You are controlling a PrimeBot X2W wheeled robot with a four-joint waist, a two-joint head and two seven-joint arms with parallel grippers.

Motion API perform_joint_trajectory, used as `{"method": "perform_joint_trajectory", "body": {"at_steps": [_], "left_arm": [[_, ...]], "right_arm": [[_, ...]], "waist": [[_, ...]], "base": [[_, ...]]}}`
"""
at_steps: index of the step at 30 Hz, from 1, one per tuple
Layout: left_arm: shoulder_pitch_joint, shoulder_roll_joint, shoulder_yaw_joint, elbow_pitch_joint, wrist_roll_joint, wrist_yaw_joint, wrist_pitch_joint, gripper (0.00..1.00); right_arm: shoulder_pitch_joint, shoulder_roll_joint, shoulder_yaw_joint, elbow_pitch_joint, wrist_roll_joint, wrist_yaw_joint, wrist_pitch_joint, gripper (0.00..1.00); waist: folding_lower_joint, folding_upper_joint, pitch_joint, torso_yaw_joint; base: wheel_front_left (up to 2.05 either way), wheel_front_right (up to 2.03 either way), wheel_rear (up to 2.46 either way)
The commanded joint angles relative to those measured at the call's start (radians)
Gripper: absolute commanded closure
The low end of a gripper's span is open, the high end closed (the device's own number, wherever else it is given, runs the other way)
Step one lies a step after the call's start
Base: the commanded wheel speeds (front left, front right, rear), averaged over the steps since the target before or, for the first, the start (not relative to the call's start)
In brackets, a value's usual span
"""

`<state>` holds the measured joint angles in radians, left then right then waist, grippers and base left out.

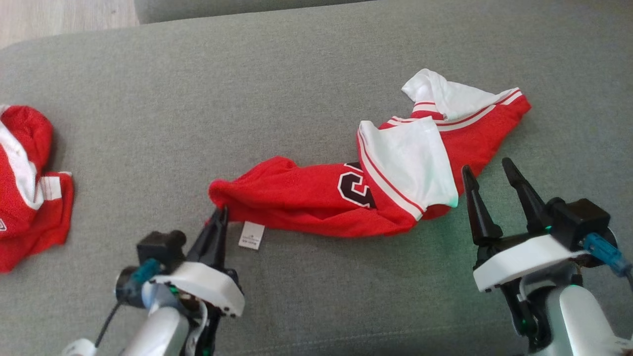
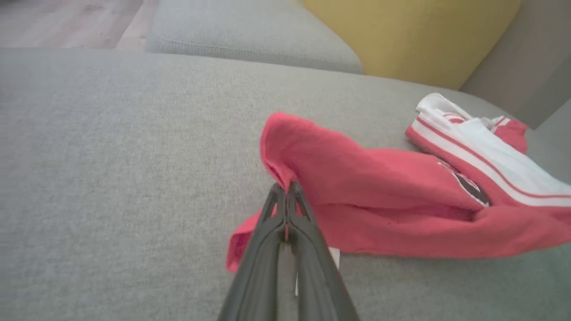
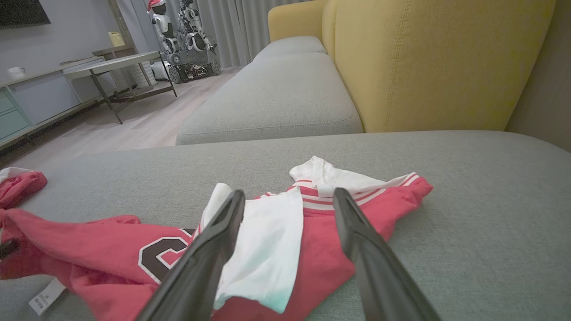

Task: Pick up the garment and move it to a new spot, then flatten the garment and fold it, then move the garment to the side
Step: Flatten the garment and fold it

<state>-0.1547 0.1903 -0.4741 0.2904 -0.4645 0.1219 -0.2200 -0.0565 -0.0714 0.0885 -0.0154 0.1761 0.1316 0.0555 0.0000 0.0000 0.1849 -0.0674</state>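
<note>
Stretched across the middle of the grey seat cushion (image 1: 198,99): a red jersey (image 1: 306,198) with white panels and red-and-white striped trim. Long axis slanting over the cushion, from a bunched red end nearer the cushion's front edge on the robot's left to a white, striped end farther back on the right. Crumpled rather than flat, with one white panel folded over the red cloth past mid-length. Black, white-edged number patch about halfway along, partly covered by that panel. White care label (image 1: 251,235) lying on the cushion just in front of the red end.

Left gripper (image 1: 221,213) at that red end, fingers pressed together with a fold of red cloth pinched between the tips; clearer from the left wrist (image 2: 285,186), the cloth raised off the cushion there.

Right gripper (image 1: 486,164) over the cushion's right part, fingers spread wide and holding nothing, tips just to the right of the folded white panel and pointing toward the cushion's back; contact with the cloth impossible to tell.

Second red-and-white garment (image 1: 24,188) heaped at the cushion's far left edge, well apart from the jersey. Yellow backrest (image 3: 424,58) behind the cushion.
</note>
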Motion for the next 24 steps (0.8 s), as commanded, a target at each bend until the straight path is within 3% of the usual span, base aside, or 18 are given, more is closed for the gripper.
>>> {"method": "perform_joint_trajectory", "body": {"at_steps": [1,9,22,23,24], "left_arm": [[-0.054,0.020,0.045,-0.036,-0.010,-0.006,-0.011,1.00],[-0.162,0.035,0.086,0.009,-0.060,-0.038,0.025,1.00],[-0.342,-0.004,0.107,0.314,-0.142,-0.124,0.060,1.00],[-0.351,-0.007,0.107,0.336,-0.143,-0.130,0.053,0.74],[-0.358,-0.009,0.107,0.356,-0.144,-0.134,0.044,0.31]], "right_arm": [[-0.044,0.002,0.017,-0.033,0.000,-0.001,-0.010,0.00],[-0.071,0.003,0.019,-0.036,0.005,-0.001,-0.011,0.00],[-0.106,-0.001,0.038,-0.005,0.023,-0.001,-0.025,0.00],[-0.107,-0.001,0.038,-0.002,0.023,-0.001,-0.026,0.00],[-0.108,-0.002,0.037,0.000,0.023,-0.001,-0.028,0.00]], "waist": [[0.0000,0.0000,0.007,0.003],[0.0000,0.0000,0.055,0.001],[0.0000,0.0000,0.099,-0.027],[0.0000,0.0000,0.098,-0.028],[0.0000,0.0000,0.095,-0.028]], "base": [[0.00,0.00,0.00],[0.00,0.00,0.00],[0.00,0.00,0.00],[0.00,0.00,0.00],[0.00,0.00,0.00]]}}
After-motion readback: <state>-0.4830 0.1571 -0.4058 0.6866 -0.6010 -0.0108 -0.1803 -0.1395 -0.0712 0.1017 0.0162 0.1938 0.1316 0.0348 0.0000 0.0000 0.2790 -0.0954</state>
